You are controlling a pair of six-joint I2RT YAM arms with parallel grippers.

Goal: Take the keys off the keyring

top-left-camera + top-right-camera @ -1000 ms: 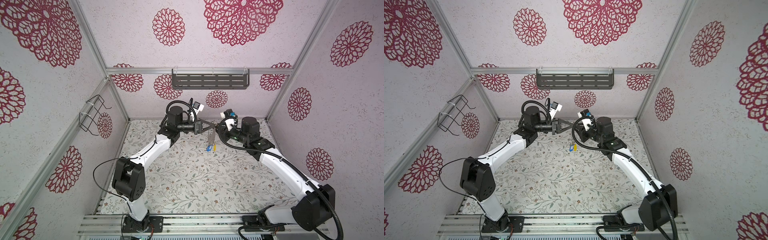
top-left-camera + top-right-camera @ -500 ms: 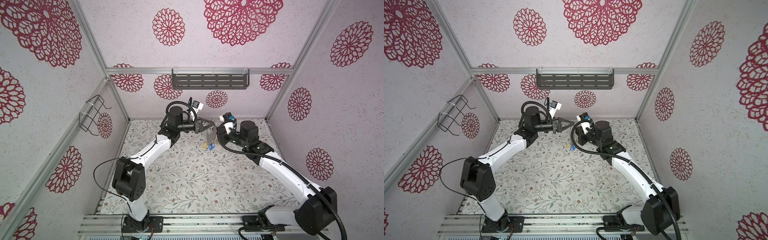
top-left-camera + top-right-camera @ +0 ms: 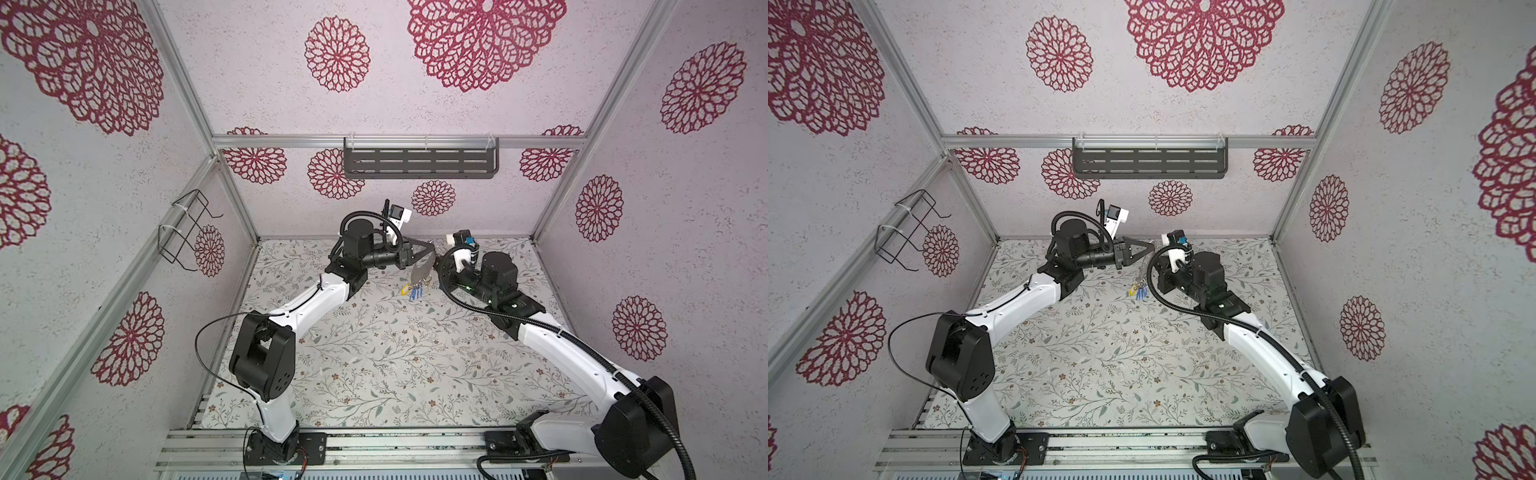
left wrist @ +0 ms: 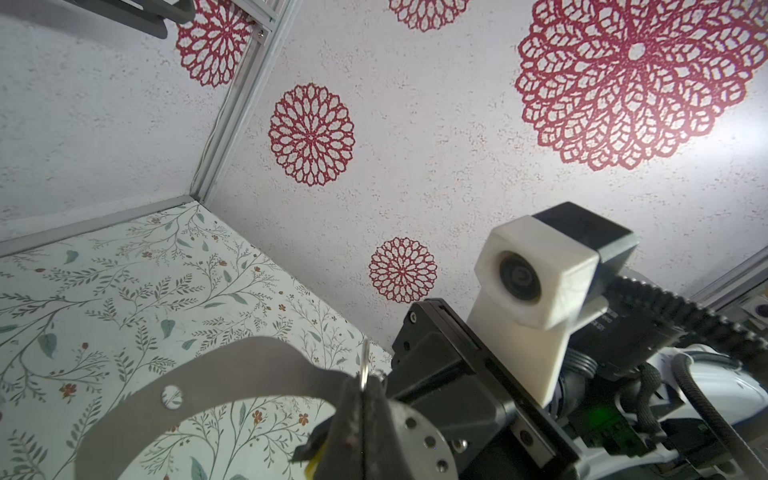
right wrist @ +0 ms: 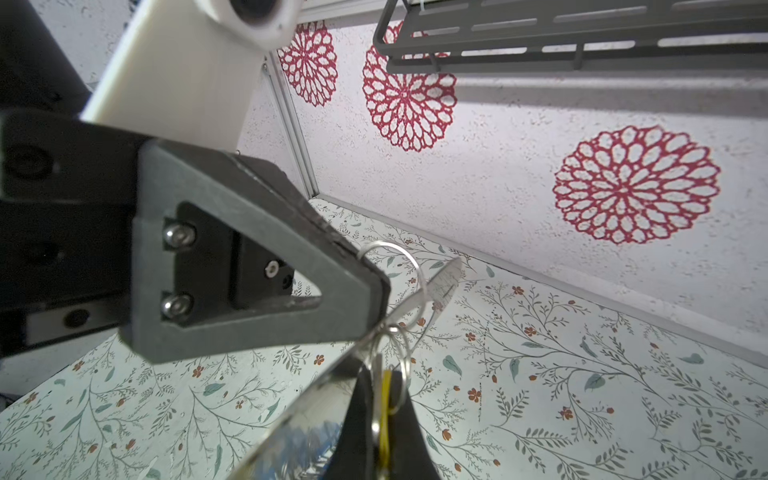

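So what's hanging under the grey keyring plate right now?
Blue and yellow keys dangle under the keyring. In the right wrist view the right pincer is shut on a yellow one and covers the rest of the bunch, so their number cannot be told.

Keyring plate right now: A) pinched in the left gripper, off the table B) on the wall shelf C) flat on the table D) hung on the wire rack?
A: the left gripper is shut on the rim of the keyring, which hangs from it with the keys dangling above the table.
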